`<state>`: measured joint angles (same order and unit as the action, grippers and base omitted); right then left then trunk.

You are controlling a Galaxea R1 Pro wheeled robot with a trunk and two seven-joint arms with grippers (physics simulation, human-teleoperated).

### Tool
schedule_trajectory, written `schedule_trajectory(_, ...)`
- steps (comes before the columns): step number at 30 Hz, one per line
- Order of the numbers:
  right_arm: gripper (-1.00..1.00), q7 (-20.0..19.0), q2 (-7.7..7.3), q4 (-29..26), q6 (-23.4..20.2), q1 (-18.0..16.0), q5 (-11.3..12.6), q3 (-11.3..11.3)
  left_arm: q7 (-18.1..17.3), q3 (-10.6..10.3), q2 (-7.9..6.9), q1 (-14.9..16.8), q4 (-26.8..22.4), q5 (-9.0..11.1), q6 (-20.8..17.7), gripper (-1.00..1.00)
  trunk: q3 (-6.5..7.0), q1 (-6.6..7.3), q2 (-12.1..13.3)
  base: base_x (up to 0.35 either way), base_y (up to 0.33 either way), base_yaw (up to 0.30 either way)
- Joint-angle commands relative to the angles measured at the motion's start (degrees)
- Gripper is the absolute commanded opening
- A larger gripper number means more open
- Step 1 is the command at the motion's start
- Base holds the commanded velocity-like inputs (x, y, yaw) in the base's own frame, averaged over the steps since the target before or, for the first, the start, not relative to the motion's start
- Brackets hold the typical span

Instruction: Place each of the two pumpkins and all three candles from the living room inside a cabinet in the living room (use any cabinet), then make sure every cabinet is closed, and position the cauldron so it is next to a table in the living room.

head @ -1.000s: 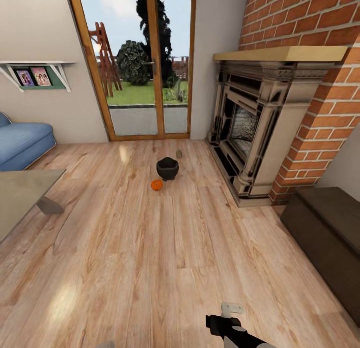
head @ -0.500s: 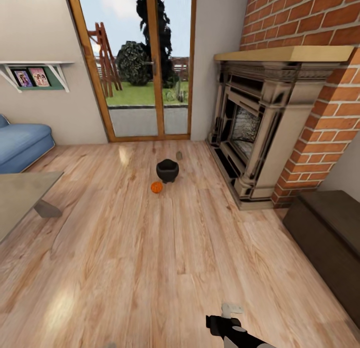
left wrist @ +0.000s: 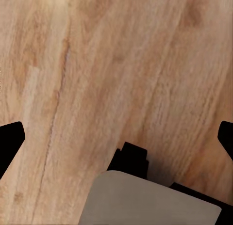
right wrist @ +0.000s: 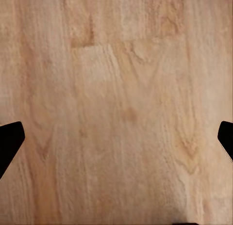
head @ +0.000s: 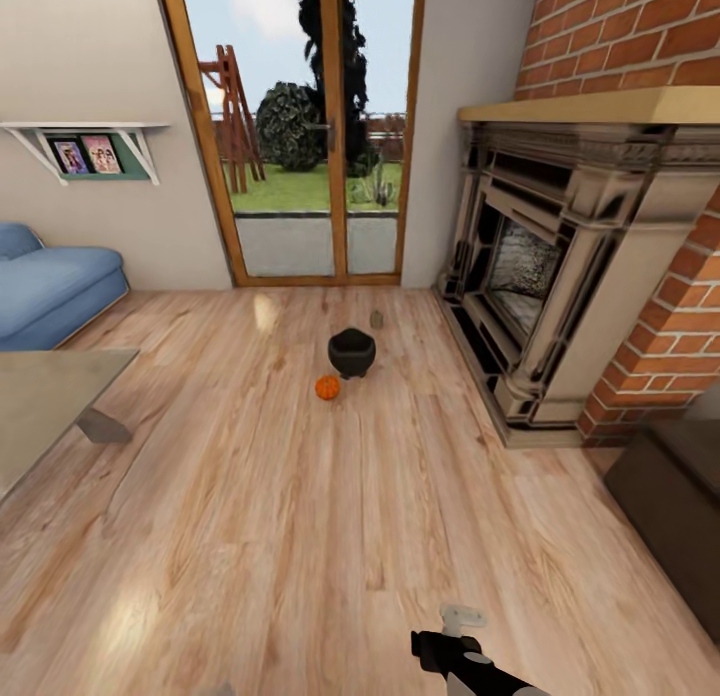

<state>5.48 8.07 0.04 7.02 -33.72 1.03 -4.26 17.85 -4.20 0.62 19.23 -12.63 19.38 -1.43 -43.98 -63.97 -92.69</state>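
Note:
A black cauldron [head: 352, 352] stands on the wooden floor in front of the glass doors. One orange pumpkin [head: 327, 387] lies just beside it on the near left. A small olive candle [head: 376, 318] lies beyond it, toward the doors. The dark brown cabinet [head: 672, 501] stands shut at the right edge, nearer than the fireplace. The cauldron, pumpkin and candle are far ahead of my arms. The right arm's end [head: 452, 652] shows at the picture's bottom. My left gripper [left wrist: 116, 137] and right gripper [right wrist: 116, 137] hang open over bare floor, holding nothing.
A low grey table [head: 45, 401] stands at the left, with a blue sofa [head: 55, 288] behind it. A brick fireplace [head: 560, 266] juts out on the right. Bare plank floor stretches between me and the cauldron.
The whole head view has shifted, so the camera moved: the doors, cauldron and fireplace sit further right and slightly larger. The floor objects and my arms keep their places.

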Motion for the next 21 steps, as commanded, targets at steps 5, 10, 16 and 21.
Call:
schedule_trajectory(5, 1.00, 0.06, 0.01, 0.04, 0.27, -0.03, 0.11, -0.40, 0.34, -0.46, 0.02, 0.02, 0.33, 0.30, -0.16, 1.00, -0.05, -0.03, -0.02, 0.327, 0.000, 0.272)
schedule_trajectory(10, 1.00, -0.01, -0.11, 0.04, 0.27, -0.03, 0.11, -0.40, 0.34, -0.46, 0.22, 0.02, 0.56, 0.15, -0.15, 1.00, -0.05, -0.03, -0.02, 0.173, 0.000, 0.108)
schedule_trajectory(16, 1.00, -0.03, -0.13, 0.04, 0.27, -0.03, 0.11, -0.40, 0.34, -0.46, 0.25, 0.02, 0.58, 0.20, -0.15, 1.00, -0.05, -0.03, -0.02, 0.218, 0.000, 0.013)
schedule_trajectory(21, 1.00, -0.08, -0.09, 0.04, 0.27, -0.03, 0.08, -0.40, 0.34, -0.46, 0.25, 0.02, 0.59, 0.16, -0.15, 1.00, -0.05, -0.03, -0.02, 0.304, 0.000, 0.032)
